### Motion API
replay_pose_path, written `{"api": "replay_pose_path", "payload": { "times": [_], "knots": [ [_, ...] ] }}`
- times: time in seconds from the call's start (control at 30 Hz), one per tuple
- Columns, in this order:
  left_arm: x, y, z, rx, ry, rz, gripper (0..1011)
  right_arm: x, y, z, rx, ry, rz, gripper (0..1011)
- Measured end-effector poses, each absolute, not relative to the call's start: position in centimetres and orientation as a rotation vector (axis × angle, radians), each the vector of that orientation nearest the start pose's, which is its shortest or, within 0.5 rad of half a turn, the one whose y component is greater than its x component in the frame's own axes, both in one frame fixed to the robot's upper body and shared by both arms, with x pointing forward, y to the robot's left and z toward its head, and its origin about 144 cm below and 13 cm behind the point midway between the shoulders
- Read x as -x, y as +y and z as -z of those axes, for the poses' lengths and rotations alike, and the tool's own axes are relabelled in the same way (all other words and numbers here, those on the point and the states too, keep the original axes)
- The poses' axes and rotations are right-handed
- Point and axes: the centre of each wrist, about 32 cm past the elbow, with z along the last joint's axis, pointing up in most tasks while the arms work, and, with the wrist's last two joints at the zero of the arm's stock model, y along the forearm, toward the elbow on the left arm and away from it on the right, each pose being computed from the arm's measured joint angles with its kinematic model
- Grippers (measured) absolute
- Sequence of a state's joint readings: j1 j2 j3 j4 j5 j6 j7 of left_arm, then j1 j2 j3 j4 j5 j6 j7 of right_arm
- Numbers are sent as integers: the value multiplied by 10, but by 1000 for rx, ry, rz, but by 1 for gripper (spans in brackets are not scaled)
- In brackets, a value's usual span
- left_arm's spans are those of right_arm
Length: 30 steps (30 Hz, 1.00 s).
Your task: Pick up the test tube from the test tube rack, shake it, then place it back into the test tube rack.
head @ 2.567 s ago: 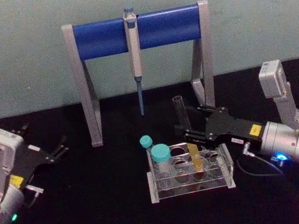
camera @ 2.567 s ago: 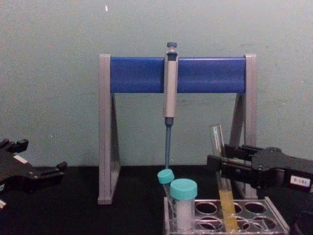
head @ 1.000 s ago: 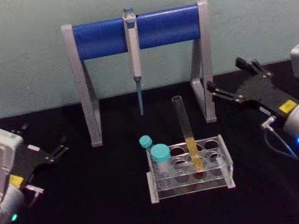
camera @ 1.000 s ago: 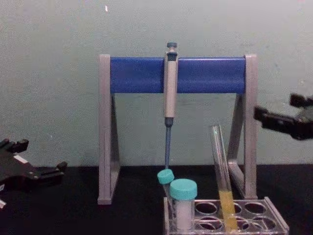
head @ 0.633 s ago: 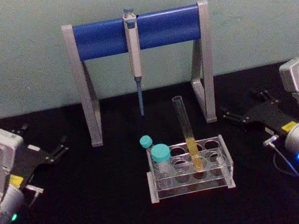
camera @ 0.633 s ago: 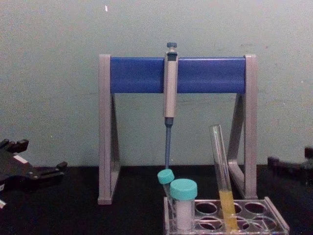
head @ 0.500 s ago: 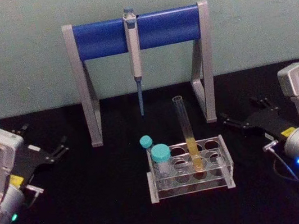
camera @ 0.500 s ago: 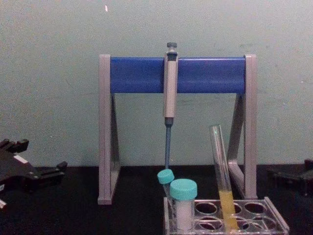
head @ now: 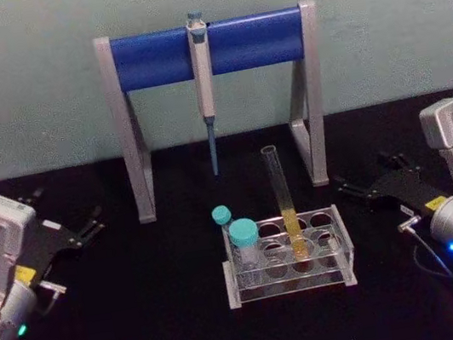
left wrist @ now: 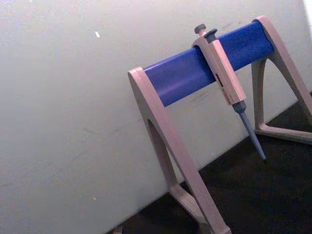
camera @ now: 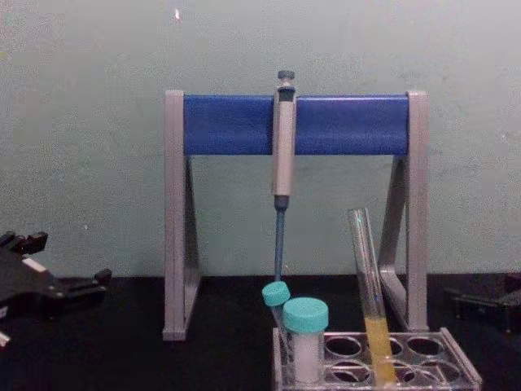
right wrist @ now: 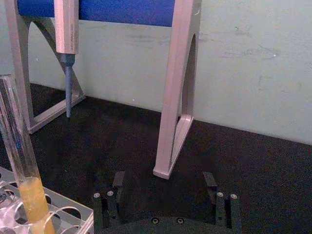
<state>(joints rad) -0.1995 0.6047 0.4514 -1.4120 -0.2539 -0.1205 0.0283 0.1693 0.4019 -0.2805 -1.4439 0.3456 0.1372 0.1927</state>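
Withdrawn from the test tube (head: 284, 204), my right gripper (head: 365, 183) rests low, fingers (right wrist: 118, 179) spread; tube leans in the test tube rack (head: 340, 249). Left gripper (head: 87, 226) parked, fingers spread.

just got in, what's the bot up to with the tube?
Nothing is held right now. The test tube, with yellow liquid in its lower part, leans in the test tube rack. The right gripper sits open to the rack's right, clear of the tube. The left gripper is parked open at the far left.
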Motion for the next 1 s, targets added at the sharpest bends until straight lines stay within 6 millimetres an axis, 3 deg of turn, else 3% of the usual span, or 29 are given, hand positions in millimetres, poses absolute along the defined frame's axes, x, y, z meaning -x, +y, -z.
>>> {"api": "replay_pose_path", "payload": {
  "times": [1.0],
  "knots": [
    [-489,310,-1140,-305,-285,-1248,1001,-497,-277,-1151,211,74,1171,1000]
  ]
}}
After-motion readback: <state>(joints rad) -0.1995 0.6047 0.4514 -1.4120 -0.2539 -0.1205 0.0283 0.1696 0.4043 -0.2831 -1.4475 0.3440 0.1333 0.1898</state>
